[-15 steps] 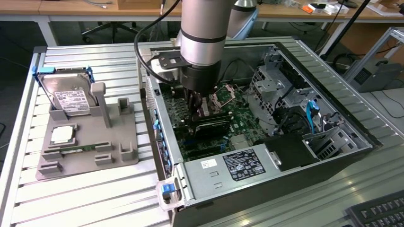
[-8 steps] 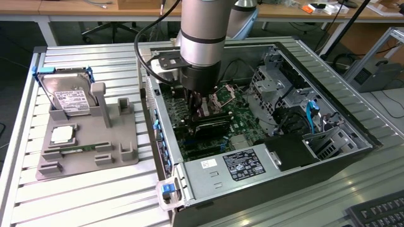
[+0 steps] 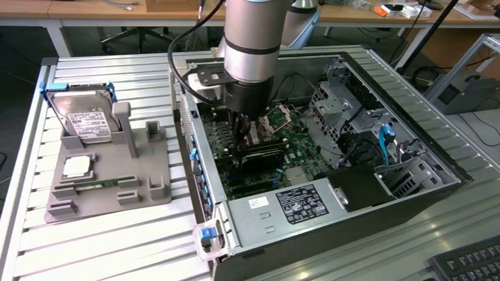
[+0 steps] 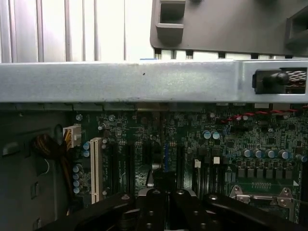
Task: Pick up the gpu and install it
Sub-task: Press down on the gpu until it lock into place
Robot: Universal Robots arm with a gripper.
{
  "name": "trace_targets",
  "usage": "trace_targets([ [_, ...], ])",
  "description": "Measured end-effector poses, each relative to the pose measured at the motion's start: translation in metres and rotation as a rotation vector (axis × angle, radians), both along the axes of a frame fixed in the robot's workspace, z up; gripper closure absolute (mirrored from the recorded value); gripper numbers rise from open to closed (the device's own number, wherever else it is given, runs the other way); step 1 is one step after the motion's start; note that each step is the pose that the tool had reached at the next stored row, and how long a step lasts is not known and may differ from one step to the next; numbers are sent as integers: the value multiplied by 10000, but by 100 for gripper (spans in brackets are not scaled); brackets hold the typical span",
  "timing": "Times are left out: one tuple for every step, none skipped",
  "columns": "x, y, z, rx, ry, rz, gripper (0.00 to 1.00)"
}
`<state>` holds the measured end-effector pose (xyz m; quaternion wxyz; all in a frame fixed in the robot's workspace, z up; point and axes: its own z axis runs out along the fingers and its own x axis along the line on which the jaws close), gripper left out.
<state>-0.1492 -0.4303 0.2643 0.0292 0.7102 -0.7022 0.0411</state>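
while the gripper (image 3: 252,136) reaches down inside the open computer case (image 3: 406,117), its fingers are together. the gpu (image 3: 262,157) sits on the motherboard (image 3: 301,153) just below it.

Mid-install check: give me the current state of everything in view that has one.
gripper: shut, down inside the case over the motherboard.
gpu: lying in the case just below the gripper; whether it is seated cannot be told.
computer case: side open, lying flat.
hard drive: standing upright in the grey holder.

labels | hard drive (image 3: 84,122) and power supply (image 3: 295,205) carried printed stickers | none of the text was readable
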Motion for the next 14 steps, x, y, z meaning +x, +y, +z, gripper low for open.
trace_targets([
  [12, -1, -1, 1, -2, 1, 89],
  [45, -3, 0, 0, 3, -4, 89],
  [83, -3, -2, 3, -7, 3, 89],
  [94, -3, 4, 4, -5, 3, 89],
  [107, -3, 12, 9, -8, 3, 89],
  [156, -1, 56, 30, -26, 5, 89],
  [178, -2, 94, 14, -12, 4, 89],
  [195, -2, 123, 11, -8, 2, 89],
  [208, -3, 144, 10, -7, 3, 89],
  [219, -3, 166, 7, -6, 2, 89],
  [237, -3, 189, 6, -2, 2, 89],
  [254, -4, 205, 6, 3, 2, 89],
  [272, -4, 215, 5, 8, 2, 89],
  [295, -6, 221, 8, 17, 2, 89],
])
